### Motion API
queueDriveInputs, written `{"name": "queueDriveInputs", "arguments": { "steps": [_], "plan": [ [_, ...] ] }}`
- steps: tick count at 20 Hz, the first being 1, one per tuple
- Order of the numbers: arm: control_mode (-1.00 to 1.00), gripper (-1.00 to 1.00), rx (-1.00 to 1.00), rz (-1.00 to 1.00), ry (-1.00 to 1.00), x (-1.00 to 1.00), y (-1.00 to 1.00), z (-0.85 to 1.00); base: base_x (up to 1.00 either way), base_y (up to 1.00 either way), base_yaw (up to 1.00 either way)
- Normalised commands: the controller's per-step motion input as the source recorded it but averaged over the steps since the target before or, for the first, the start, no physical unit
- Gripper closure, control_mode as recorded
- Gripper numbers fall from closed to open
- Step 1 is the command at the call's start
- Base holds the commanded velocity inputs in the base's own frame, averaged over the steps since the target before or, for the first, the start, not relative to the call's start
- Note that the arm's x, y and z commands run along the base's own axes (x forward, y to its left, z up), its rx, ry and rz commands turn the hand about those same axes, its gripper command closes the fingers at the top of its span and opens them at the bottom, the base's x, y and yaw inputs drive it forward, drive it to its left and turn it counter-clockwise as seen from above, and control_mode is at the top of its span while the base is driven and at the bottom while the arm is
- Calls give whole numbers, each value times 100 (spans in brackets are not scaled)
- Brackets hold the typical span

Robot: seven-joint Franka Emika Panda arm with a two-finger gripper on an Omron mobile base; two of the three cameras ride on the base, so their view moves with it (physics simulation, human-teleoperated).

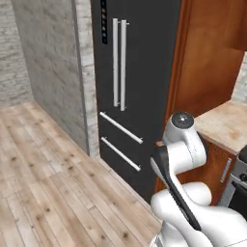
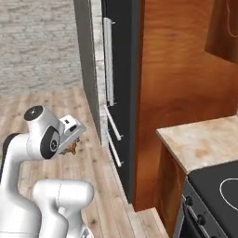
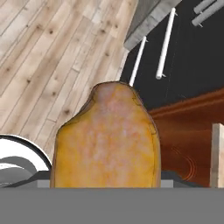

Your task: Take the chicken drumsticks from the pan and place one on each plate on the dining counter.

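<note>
One golden-brown drumstick (image 3: 107, 140) clamped in my claw (image 2: 71, 148); black fridge (image 1: 135, 72) ahead of claw, wood floor (image 1: 43, 164) beneath it.

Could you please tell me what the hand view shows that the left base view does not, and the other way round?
Hand view alone: a golden-brown chicken drumstick close up, held in the gripper, its tips hidden behind the meat.

Left base view alone: the robot's white arm, the beige stone counter at right, the grey brick wall and the edge of the stove.

Both: the black refrigerator with its silver handles, the reddish-brown wood panel beside it, and the plank floor.
</note>
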Motion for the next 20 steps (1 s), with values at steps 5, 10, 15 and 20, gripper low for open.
{"name": "queueDriveInputs", "arguments": {
  "steps": [5, 10, 15, 20],
  "plan": [
    [100, 100, 0, 0, 0, 0, 0, 0, 35, 89, 49],
    [100, 100, 0, 0, 0, 0, 0, 0, 100, 100, 12],
    [100, 100, 0, 0, 0, 0, 0, 0, 100, 81, 0],
    [100, 100, 0, 0, 0, 0, 0, 0, 100, 14, 1]
  ]
}}
